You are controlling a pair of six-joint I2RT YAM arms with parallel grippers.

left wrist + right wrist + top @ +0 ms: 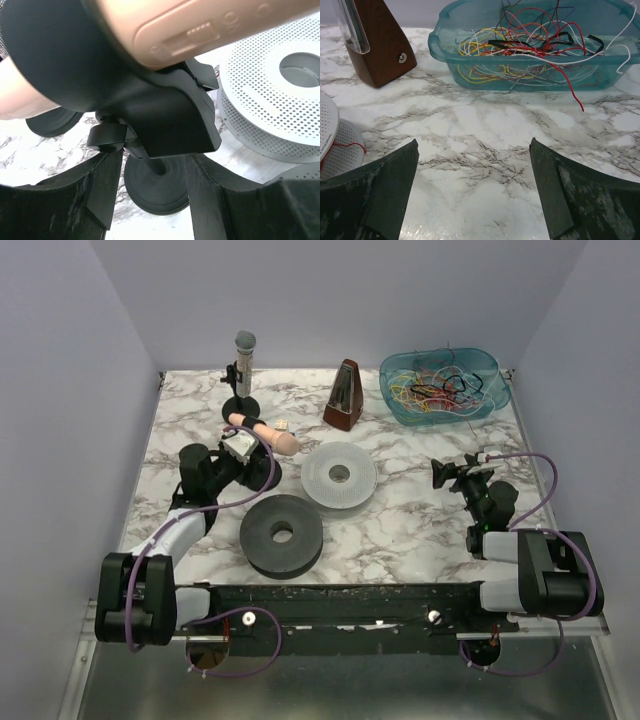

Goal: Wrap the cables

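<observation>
The cables [440, 390] are a multicoloured tangle in a teal basket [390, 375] at the back right. In the right wrist view the cables [520, 50] fill the basket [470, 82], and one red wire [572, 87] hangs over its front wall. A thin red wire [342, 146] lies on the white spool [329, 132]. My right gripper [441, 472] [473, 142] is open and empty over bare marble, short of the basket. My left gripper [238, 447] [155, 160] is part open beside a peach device [200, 30] on a black stand [155, 187].
A white perforated spool [338, 475] [280, 100] and a black spool [282, 533] lie mid-table. A brown metronome [345, 395] [375, 45] stands at the back centre and a microphone [244, 360] on its stand at the back left. The peach device [265, 432] lies beside my left gripper.
</observation>
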